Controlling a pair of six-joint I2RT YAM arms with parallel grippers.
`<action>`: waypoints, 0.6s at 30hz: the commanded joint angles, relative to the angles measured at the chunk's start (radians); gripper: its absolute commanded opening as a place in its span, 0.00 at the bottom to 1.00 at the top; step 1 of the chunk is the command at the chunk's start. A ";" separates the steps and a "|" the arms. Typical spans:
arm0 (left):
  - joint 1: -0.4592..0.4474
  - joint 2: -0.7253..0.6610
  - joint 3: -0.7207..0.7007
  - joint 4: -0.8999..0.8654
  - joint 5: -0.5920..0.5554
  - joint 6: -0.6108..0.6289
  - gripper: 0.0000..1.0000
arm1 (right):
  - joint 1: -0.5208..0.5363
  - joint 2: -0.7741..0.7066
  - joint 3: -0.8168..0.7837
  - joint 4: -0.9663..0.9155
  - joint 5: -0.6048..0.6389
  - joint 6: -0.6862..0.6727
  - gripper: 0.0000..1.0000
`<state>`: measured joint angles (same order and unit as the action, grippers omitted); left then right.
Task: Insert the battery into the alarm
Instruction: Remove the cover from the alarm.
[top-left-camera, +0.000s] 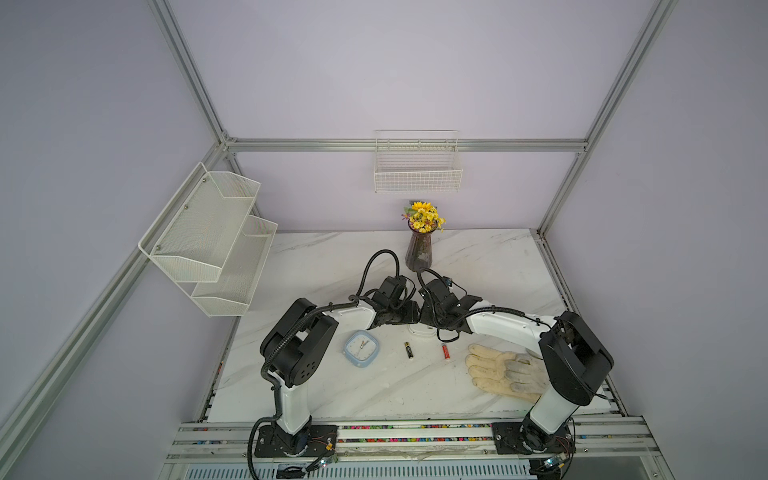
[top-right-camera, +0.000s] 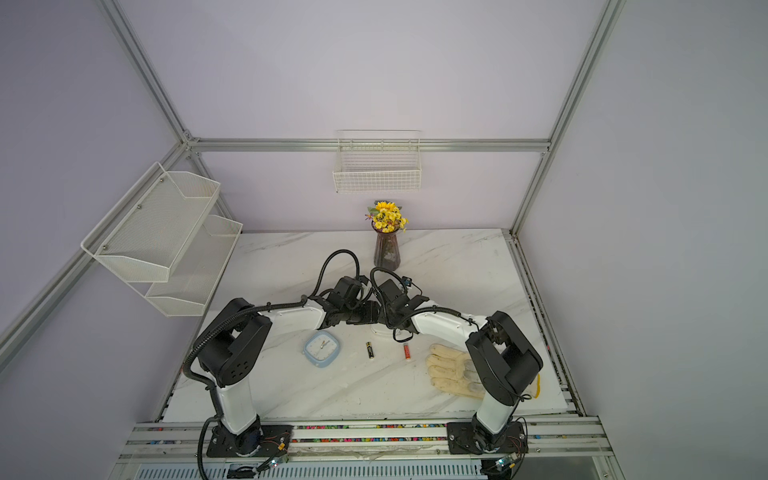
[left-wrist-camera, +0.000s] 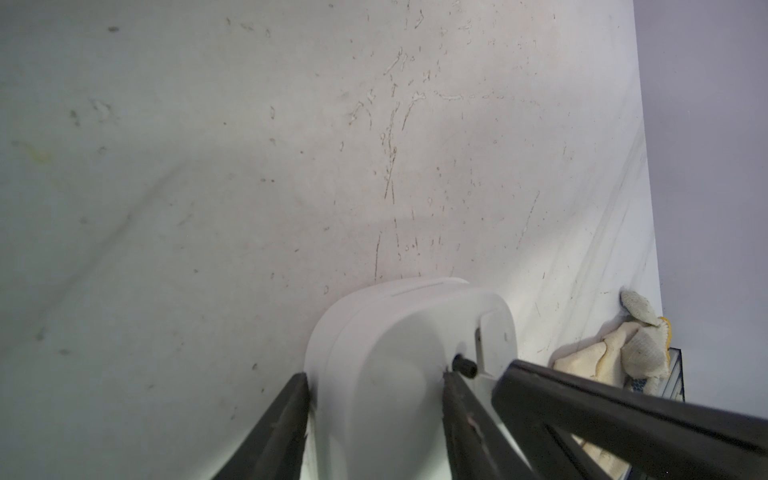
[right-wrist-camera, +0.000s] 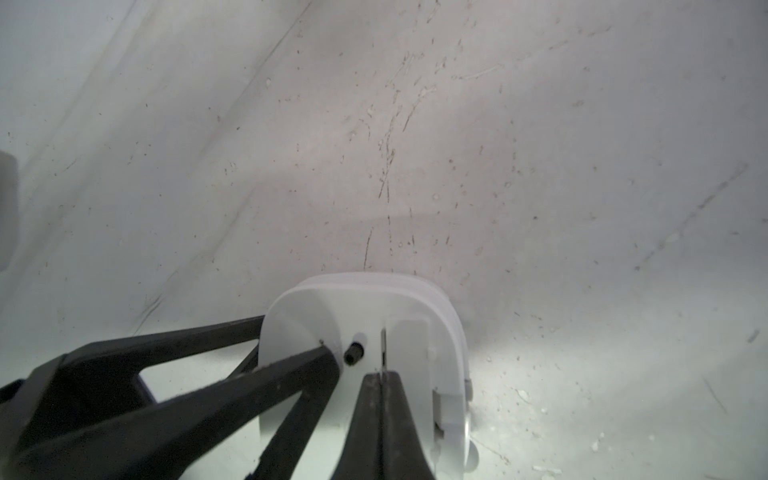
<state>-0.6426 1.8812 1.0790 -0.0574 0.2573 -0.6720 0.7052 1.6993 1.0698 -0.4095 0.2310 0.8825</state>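
Alarm: white rounded plastic alarm (left-wrist-camera: 399, 332), face down mid-table on the white marble-pattern table (top-left-camera: 332, 266); back turned up, showing a small black knob (right-wrist-camera: 353, 353) and a flat battery cover (right-wrist-camera: 409, 345).
Left gripper (left-wrist-camera: 374, 376): partly spread, one finger at the alarm's rim, the other on its back beside the knob; seemingly clamped there to steady it.
Right gripper (right-wrist-camera: 380, 376): fully closed, holding nothing, tips set on the seam at the cover's edge.
Cover: apparently not yet off; prying it is likely the step in hand.
Battery: slim black cylindrical battery with a gold end (top-left-camera: 409, 350), flat on the table, untouched, between a pale blue square clock (top-left-camera: 360, 348) and a small red battery (top-left-camera: 445, 351).
Battery versus grippers: apart from both, on the robot's side of the alarm.
Battery handling: probably light, rigid and smooth, prone to roll; best pinched across the middle of the barrel, jaws crosswise to its length.
Alarm handling: light hollow shell, likely to skid on the slick top unless held.
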 joint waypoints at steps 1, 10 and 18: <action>-0.012 0.038 -0.043 -0.134 -0.053 0.007 0.51 | 0.007 -0.039 0.014 -0.049 0.047 0.023 0.01; -0.012 0.035 -0.045 -0.136 -0.055 0.006 0.51 | -0.004 -0.064 -0.004 -0.080 0.074 0.038 0.01; -0.012 0.034 -0.043 -0.140 -0.054 0.007 0.51 | -0.018 -0.101 -0.032 -0.038 0.054 0.012 0.12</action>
<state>-0.6426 1.8812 1.0790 -0.0574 0.2573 -0.6724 0.6907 1.6482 1.0508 -0.4629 0.2749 0.9009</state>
